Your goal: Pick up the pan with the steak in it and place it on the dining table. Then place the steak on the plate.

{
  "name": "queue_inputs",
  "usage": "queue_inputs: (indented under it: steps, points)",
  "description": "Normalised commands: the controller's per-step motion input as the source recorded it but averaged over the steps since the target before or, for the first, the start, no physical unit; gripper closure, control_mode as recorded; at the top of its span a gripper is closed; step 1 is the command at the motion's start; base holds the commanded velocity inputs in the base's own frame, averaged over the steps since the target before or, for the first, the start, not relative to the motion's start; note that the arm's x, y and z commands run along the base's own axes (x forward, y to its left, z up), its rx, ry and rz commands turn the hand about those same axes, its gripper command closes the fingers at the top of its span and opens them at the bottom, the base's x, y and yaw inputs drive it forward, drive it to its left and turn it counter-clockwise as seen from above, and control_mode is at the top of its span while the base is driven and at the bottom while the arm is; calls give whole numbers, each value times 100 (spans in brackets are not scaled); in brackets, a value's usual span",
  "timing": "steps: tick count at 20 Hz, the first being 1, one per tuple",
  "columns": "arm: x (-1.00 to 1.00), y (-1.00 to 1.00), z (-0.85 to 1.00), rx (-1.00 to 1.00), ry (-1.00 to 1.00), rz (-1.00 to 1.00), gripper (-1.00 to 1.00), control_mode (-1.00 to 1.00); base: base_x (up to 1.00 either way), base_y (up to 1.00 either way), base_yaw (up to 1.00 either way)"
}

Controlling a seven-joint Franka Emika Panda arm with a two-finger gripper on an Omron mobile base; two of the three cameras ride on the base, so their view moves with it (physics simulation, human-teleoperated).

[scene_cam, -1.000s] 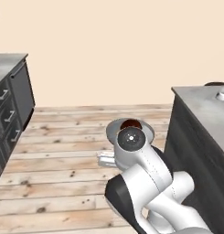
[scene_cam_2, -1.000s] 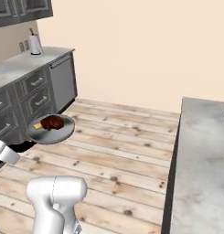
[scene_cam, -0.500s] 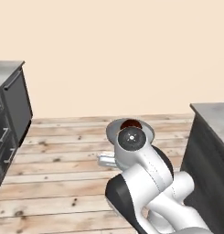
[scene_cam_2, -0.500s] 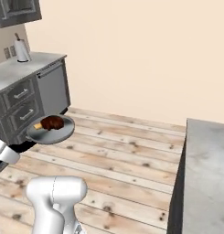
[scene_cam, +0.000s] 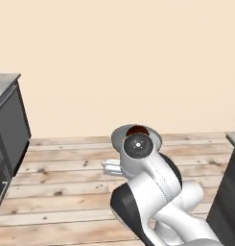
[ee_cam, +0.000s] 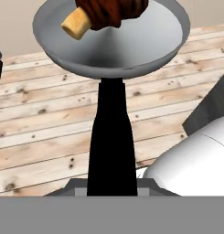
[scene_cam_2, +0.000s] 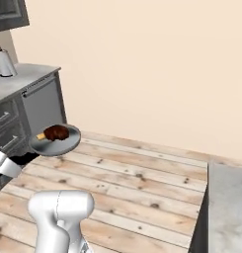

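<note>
Above wood floor (scene_cam_2: 142, 183): grey pan (ee_cam: 131, 45) level, steak (ee_cam: 113, 9) inside; gripper (ee_cam: 112, 185) clamps black handle (ee_cam: 111, 141)

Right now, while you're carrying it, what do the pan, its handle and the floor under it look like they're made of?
The pan looks like grey metal with a satin finish: smooth, with soft shading across the bowl. Its handle is matte black, possibly plastic or coated metal; the look leaves that open. The floor looks like pale wood planks, with visible grain and dark knots.

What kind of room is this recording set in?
Most likely a kitchen, rendered: a grey counter with drawers, a wooden plank floor, and a pan holding a steak carried above the floor.
</note>
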Motion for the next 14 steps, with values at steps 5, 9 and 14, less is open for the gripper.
queue_inputs:
  steps: [5, 9, 14]
  points:
    - [0, 0, 0, 0, 0, 0, 100, 100, 100, 16, 0]
    - [0, 0, 0, 0, 0, 0, 100, 100, 100, 7, -3]
    - [0, 0, 0, 0, 0, 0, 100, 100, 100, 6, -3]
